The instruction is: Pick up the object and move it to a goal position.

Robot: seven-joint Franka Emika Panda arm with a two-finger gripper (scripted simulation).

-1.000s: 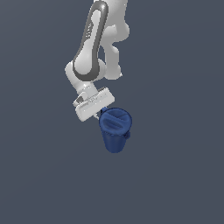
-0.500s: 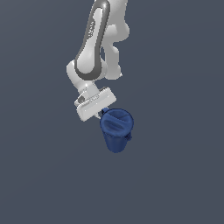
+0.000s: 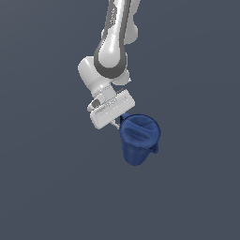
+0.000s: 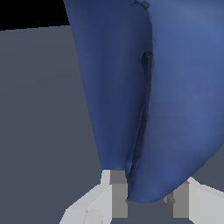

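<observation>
Flat slate-grey ground (image 3: 51, 187) fills the exterior view from edge to edge, without seam or marking, and in the wrist view the same grey plane (image 4: 39, 109) ends at a straight edge with black beyond it. Nearest the wrist camera, two pale grey fingertips (image 4: 118, 192) of the gripper (image 4: 148, 197) stand one on each side of the lower rim of the dark blue pitcher (image 4: 175, 96), their inner faces against its wall, so the jaws are pinching the pitcher's rim between them. From there the blue body runs away from the camera, a narrow dark slit between wall and handle running lengthwise along it. The exterior view shows what the wrist camera cannot: the pitcher (image 3: 139, 140) hangs in the air clear of the ground, its round rimmed mouth tilted up toward the camera and its tapered base pointing down, long axis leaning a little from vertical, with a small lug on the exterior view's right side. The gripper (image 3: 117, 123) meets the rim on the exterior view's left. Behind it the white arm (image 3: 112, 51) rises out of the top of the picture.
</observation>
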